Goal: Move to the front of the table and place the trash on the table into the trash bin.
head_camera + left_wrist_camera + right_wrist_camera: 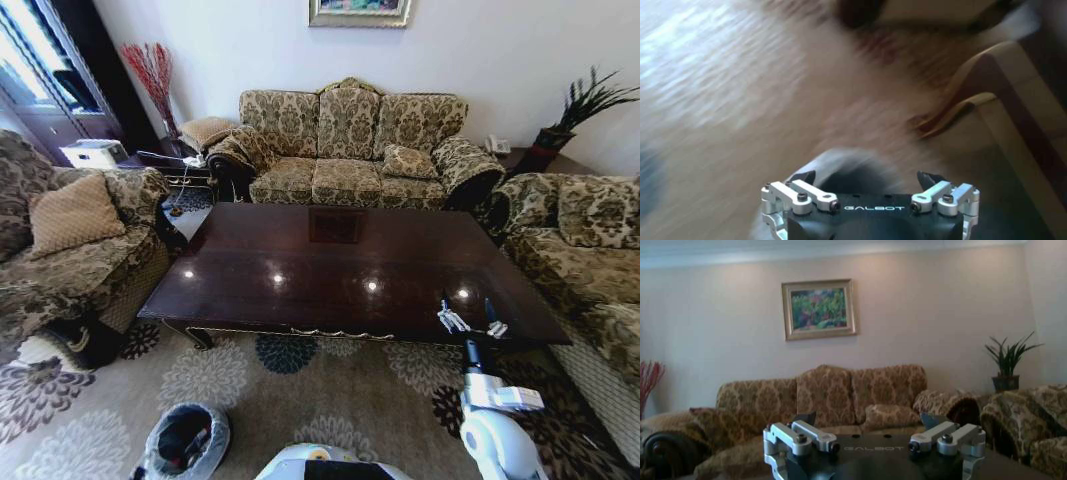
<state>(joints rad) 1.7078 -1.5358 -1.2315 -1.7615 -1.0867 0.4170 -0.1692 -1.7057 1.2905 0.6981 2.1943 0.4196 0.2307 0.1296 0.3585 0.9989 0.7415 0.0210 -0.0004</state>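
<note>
The robot is facing the coffee table (pixel 350 265) square on, and its glossy dark top is showing only reflections of the ceiling lights, with no bottle or paper scrap that I can make out on it. The trash bin (pixel 186 440) is sitting on the patterned carpet (pixel 330 385) by the robot's left, near the base, its pale liner folded over the rim and something dark and reddish lying inside.

The right gripper (pixel 471 322) is hanging over the table's near right corner with its fingers spread wide and nothing between them; the right wrist view is looking level across the room at the sofa (pixel 833 405) and the framed painting (pixel 819 309). The left gripper (pixel 867 179) is spread wide too, empty, pointing down at blurred floor.

Judging from this, the clearing looks close to done. To do the step well, the robot should be sweeping its head view along the far edge and corners before calling it finished, and keeping that right arm lifted off the gilt trim.
</note>
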